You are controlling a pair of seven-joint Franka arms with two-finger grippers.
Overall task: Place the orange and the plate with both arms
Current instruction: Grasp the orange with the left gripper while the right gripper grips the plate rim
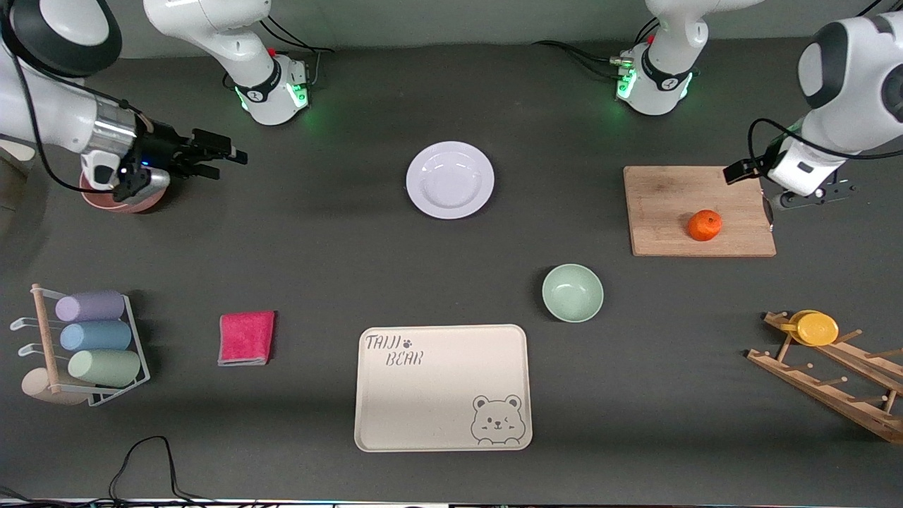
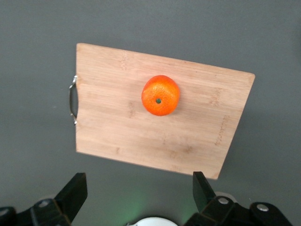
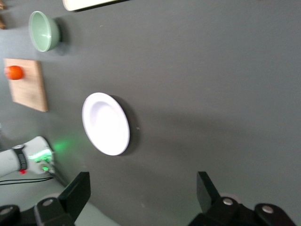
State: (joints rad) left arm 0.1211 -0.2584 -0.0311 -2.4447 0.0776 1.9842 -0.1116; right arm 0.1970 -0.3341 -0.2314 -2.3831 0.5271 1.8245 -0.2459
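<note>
You have one orange [image 1: 705, 225], one plate [image 1: 450, 179], one green bowl [image 1: 572, 293], one pink bowl [image 1: 125, 201], one board [image 1: 698, 211], one tray [image 1: 442, 386], one cloth [image 1: 246, 338], two racks [image 1: 832, 372] [image 1: 42, 339], five cups [image 1: 90, 307] [image 1: 96, 336] [image 1: 104, 367] and two grippers [image 1: 211, 156] [image 1: 769, 212].

Two white, rounded Franka arms are seen with black joint bands and dark grey end caps. Green lights glow and small red buttons show at both bases, where black cables are attached. A silver metal ring is fitted ahead of the black right hand [image 1: 224, 156]; black angular fingers [image 2: 75, 190] are carried by the left hand [image 2: 138, 194].
</note>
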